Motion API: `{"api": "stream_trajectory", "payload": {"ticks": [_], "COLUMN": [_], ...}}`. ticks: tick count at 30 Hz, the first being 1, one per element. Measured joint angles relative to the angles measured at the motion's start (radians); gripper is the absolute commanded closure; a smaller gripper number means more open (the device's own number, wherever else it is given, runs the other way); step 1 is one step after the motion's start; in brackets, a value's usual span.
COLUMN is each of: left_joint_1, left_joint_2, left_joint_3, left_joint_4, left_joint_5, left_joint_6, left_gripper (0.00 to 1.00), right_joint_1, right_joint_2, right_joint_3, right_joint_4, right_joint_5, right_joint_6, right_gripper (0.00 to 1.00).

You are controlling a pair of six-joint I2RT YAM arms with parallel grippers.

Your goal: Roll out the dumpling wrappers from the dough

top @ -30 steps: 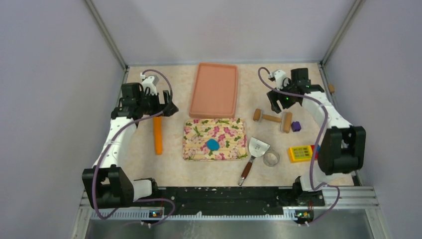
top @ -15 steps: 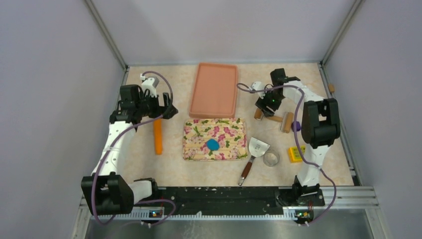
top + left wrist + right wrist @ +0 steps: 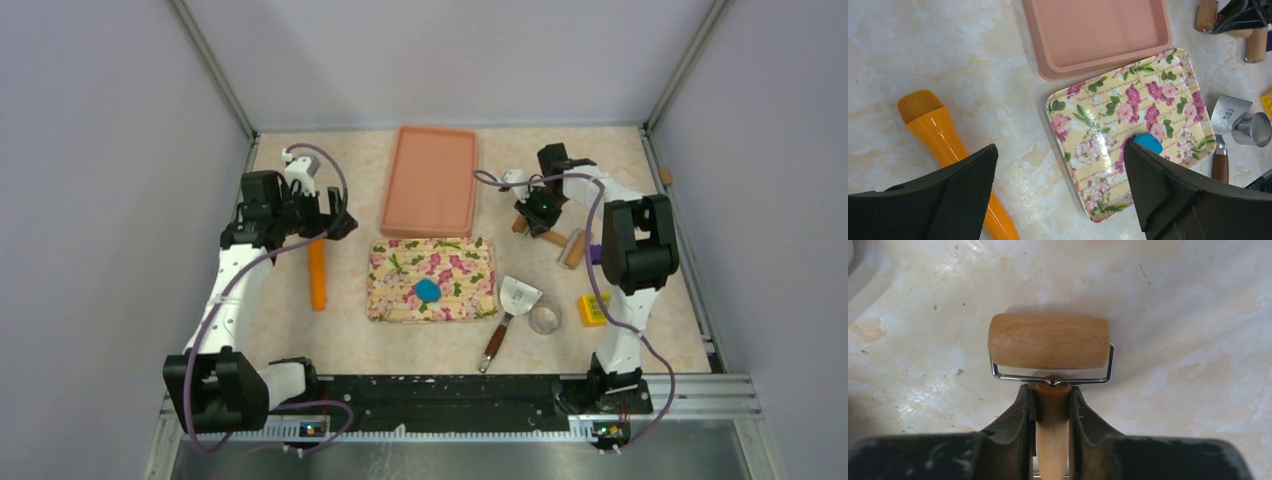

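Observation:
The dough (image 3: 427, 291) is a small bright blue lump on the floral tray (image 3: 445, 258). In the left wrist view the dough (image 3: 1148, 141) peeks out beside one finger. No dumpling wrappers show in any view. My left gripper (image 3: 335, 222) hangs open above the table left of the floral tray (image 3: 1108, 115), and nothing lies between the jaws of this gripper (image 3: 1059, 149). At the back right, my right gripper (image 3: 535, 215) is down at the wooden hand roller (image 3: 575, 247). There my right gripper (image 3: 1053, 390) is shut on the handle just behind the roller's drum (image 3: 1048, 341).
A pink tray (image 3: 430, 180) lies behind the floral tray. An orange toy microphone (image 3: 317, 272) lies to the left. A metal scraper (image 3: 518, 296) and ring cutter (image 3: 545, 319) sit to the right. A purple block (image 3: 597, 252) and yellow brick (image 3: 592, 308) are near the right arm.
My right arm has swung left and down onto the wooden roller, and its jaws have closed on the handle. The left arm has barely moved.

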Motion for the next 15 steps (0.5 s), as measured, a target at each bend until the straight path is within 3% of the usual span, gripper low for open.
{"api": "stream_trajectory", "payload": {"ticks": [9,15], "left_joint_1": [-0.05,-0.252], "left_joint_2": [0.043,0.087], "left_joint_3": [0.023,0.136], "left_joint_4": [0.009,0.029], "left_joint_5": [-0.002,-0.013], "left_joint_6": [-0.008,0.019], "left_gripper": [0.05,0.07], "right_joint_1": [0.002,0.01], "right_joint_2": [-0.041,-0.27], "right_joint_3": [0.112,0.225], "right_joint_4": [-0.032,0.064], "right_joint_5": [-0.106,-0.106], "right_joint_6": [0.284,0.616], "right_gripper": [1.0,1.0]}}
